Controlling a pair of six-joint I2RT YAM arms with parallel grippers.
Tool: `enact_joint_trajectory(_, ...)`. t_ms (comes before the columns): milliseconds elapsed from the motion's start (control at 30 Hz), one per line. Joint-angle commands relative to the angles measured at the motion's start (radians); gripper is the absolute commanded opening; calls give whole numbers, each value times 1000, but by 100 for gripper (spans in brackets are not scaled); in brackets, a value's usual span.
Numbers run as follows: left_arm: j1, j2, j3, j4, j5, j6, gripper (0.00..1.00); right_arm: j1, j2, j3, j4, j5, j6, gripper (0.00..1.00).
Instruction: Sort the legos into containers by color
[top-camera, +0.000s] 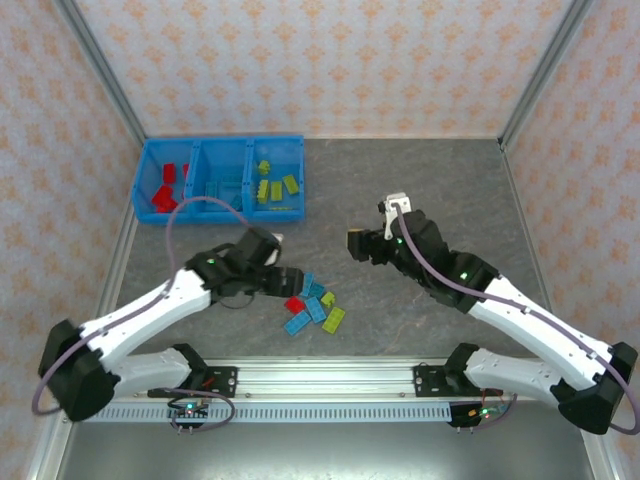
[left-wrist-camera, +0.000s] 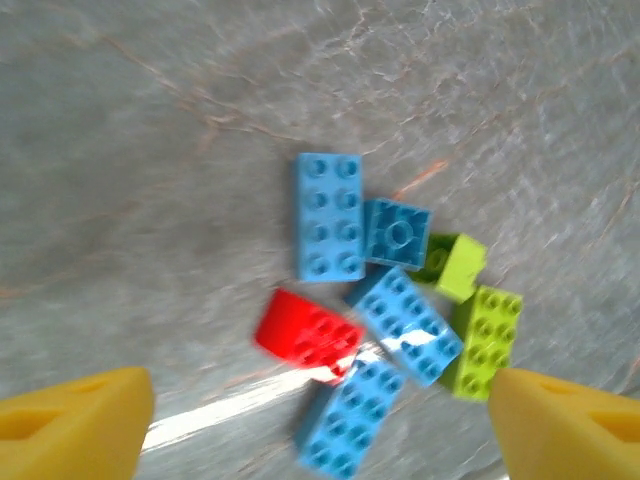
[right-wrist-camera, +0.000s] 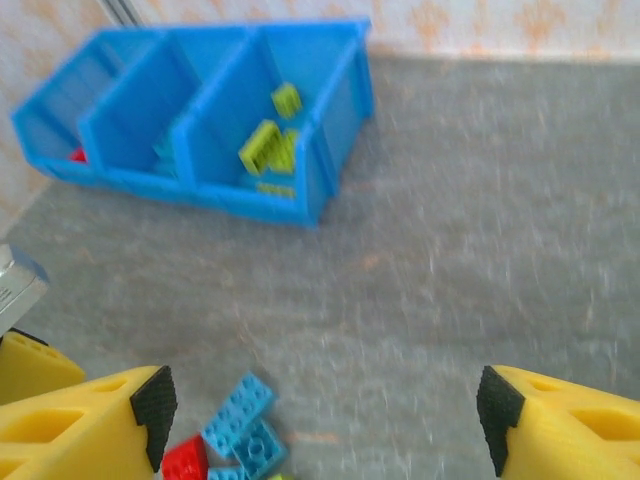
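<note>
A loose pile of legos (top-camera: 312, 305) lies on the grey table in front of the arms. In the left wrist view it holds a red brick (left-wrist-camera: 308, 335), several light blue bricks (left-wrist-camera: 329, 215) and two lime green ones (left-wrist-camera: 485, 340). My left gripper (left-wrist-camera: 320, 440) hovers over the pile's far-left edge, open and holding nothing. My right gripper (top-camera: 360, 245) hangs open and holding nothing, above bare table to the right of the pile. The containers (top-camera: 220, 217) stand at the back left, with red bricks (top-camera: 165, 188) in the left bin, light blue (top-camera: 222, 187) in the middle and green (top-camera: 275, 187) in the right.
Patterned walls and metal frame posts (top-camera: 105, 75) close in the table at the back and sides. A metal rail (top-camera: 330, 375) runs along the near edge between the arm bases. Bare grey table (top-camera: 430, 180) stretches to the right of the bins.
</note>
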Motion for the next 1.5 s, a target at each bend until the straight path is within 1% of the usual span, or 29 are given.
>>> enact_joint_trajectory(0, -29, 171, 45, 133, -93, -189, 77, 1, -2, -28, -57, 29, 75, 81)
enact_joint_trajectory(100, -51, 312, 125, 143, -135, -190, 74, 1, 23, -34, -47, 23, 116, 81)
enact_joint_trajectory(233, -52, 413, 190, 121, -212, -188, 70, 1, 44, -46, -40, -10, 145, 81)
enact_joint_trajectory(367, -50, 498, 234, 119, -216, -172, 68, 1, 42, -62, -39, -14, 156, 81)
enact_joint_trajectory(433, -47, 547, 261, 91, -222, -174, 64, 1, 42, -61, -45, -14, 162, 81)
enact_joint_trajectory(533, -46, 589, 259, 105, -208, -184, 56, 1, 43, -57, -47, -27, 166, 81)
enact_joint_trajectory(667, -46, 607, 234, 111, -199, -202, 51, 1, 48, -52, -50, -38, 168, 81)
enact_joint_trajectory(900, -45, 563, 167, 126, -218, -217, 30, 1, 74, -44, -61, -93, 173, 82)
enact_joint_trajectory(1000, -41, 498, 150, 136, -251, -200, 23, 1, 88, -36, -74, -141, 166, 82)
enact_joint_trajectory(1067, -29, 449, 172, 98, -308, -142, 22, 1, 97, -35, -76, -169, 163, 82)
enact_joint_trajectory(1133, 1, 408, 222, 18, -390, -78, 21, 1, 102, -42, -75, -174, 164, 83)
enact_joint_trajectory(1233, 99, 337, 286, -30, -418, 5, 21, 1, 101, -53, -69, -163, 169, 83)
enact_joint_trajectory(1267, 139, 312, 310, -31, -425, 64, 21, 1, 101, -56, -64, -162, 172, 83)
enact_joint_trajectory(1367, 258, 277, 386, -14, -478, 164, 21, 1, 101, -61, -52, -165, 178, 83)
enact_joint_trajectory(1400, 300, 279, 409, 7, -508, 198, 21, 1, 101, -63, -47, -165, 180, 83)
enact_joint_trajectory(1467, 379, 312, 461, 35, -525, 249, 21, 1, 101, -66, -44, -164, 185, 83)
